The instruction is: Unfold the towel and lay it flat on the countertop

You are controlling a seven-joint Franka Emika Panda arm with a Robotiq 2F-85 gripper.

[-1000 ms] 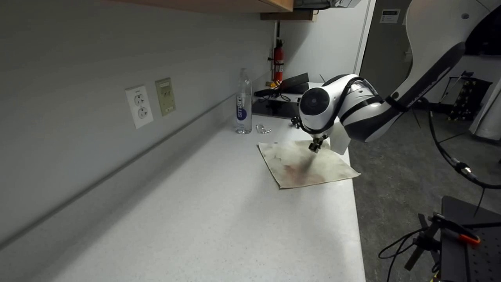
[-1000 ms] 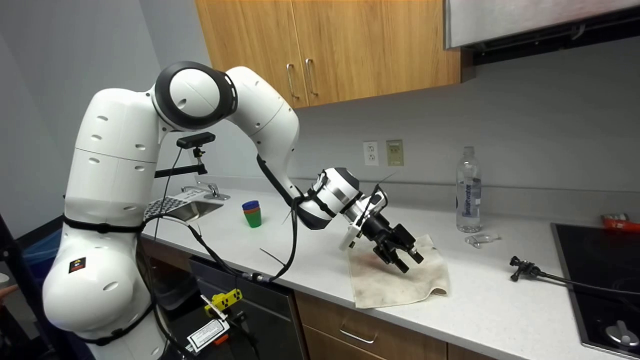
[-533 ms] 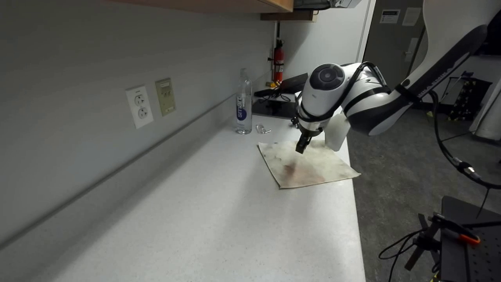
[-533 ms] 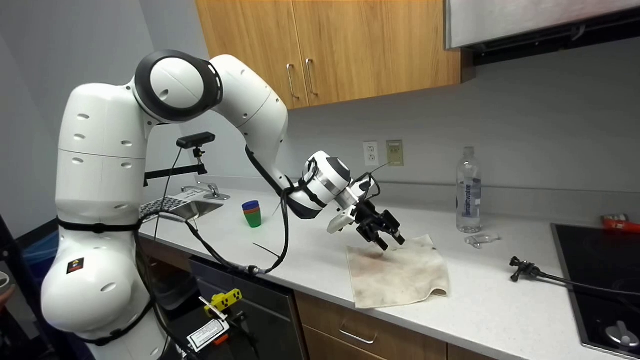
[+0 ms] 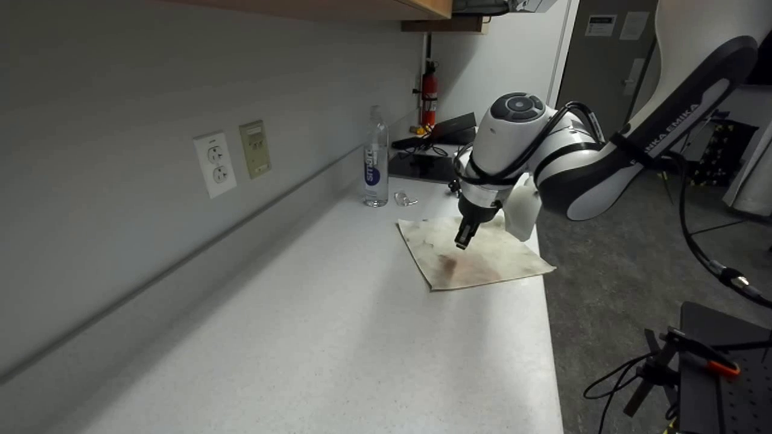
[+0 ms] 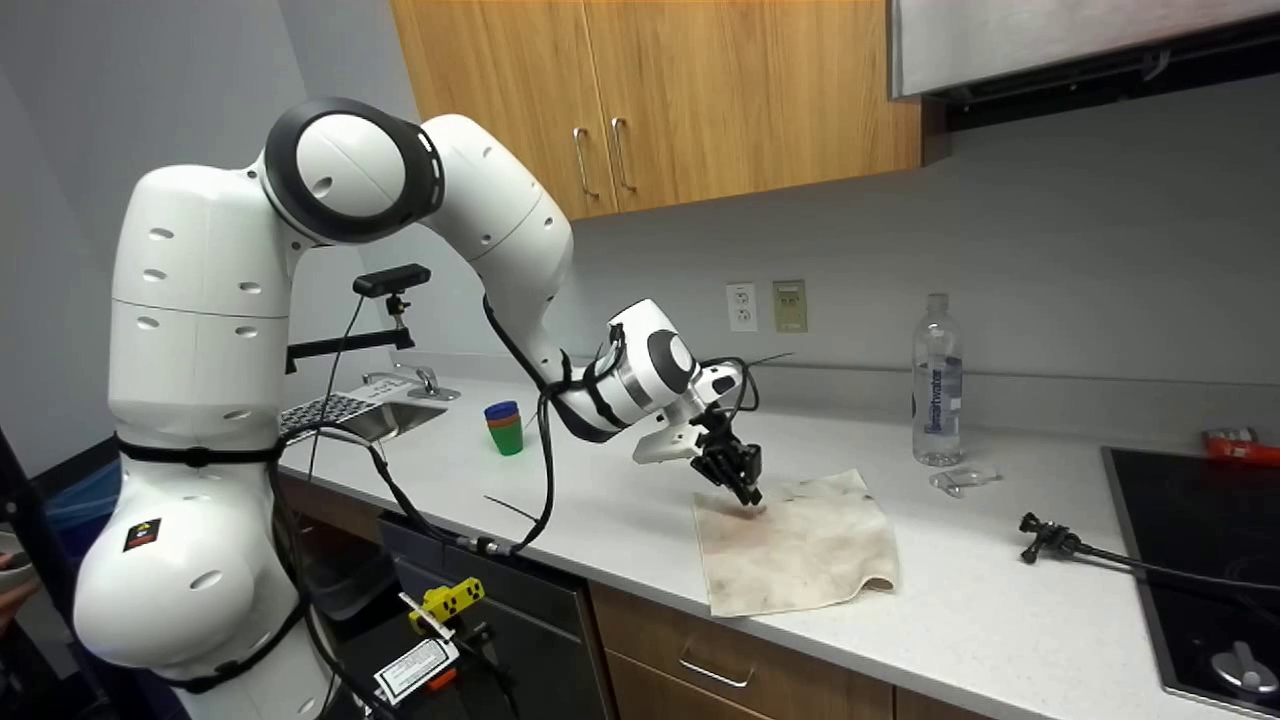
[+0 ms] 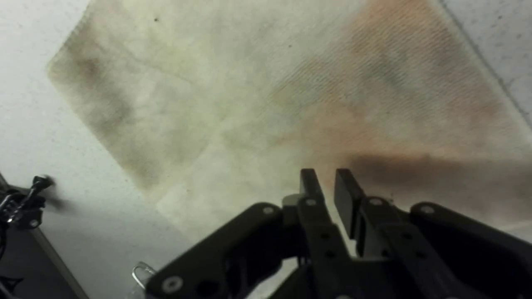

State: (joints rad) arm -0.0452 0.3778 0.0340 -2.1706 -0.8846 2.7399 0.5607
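Observation:
The towel (image 5: 500, 256) is cream-coloured with reddish and grey stains. It lies spread out on the white countertop (image 5: 301, 337), and in an exterior view a small curl lifts the towel (image 6: 800, 560) at its near right corner. My gripper (image 6: 748, 497) points down over the stained side of the cloth, apart from it, with a dark shadow beneath. In the wrist view the gripper (image 7: 326, 178) has its two black fingers (image 7: 348, 195) close together, a narrow gap between them and nothing in it. Behind them the towel (image 7: 208, 104) fills most of the picture.
A clear water bottle (image 6: 937, 400) stands near the wall, with a small clear plastic piece (image 6: 964, 481) beside it. A black clamp mount (image 6: 1045, 537) lies by the stovetop (image 6: 1200, 560). Stacked cups (image 6: 505, 430) stand toward the sink (image 6: 395, 420).
My gripper has swung leftward toward the sink in an exterior view and turned more steeply downward. Its fingers have come from wide apart to a narrow gap. The towel has not moved.

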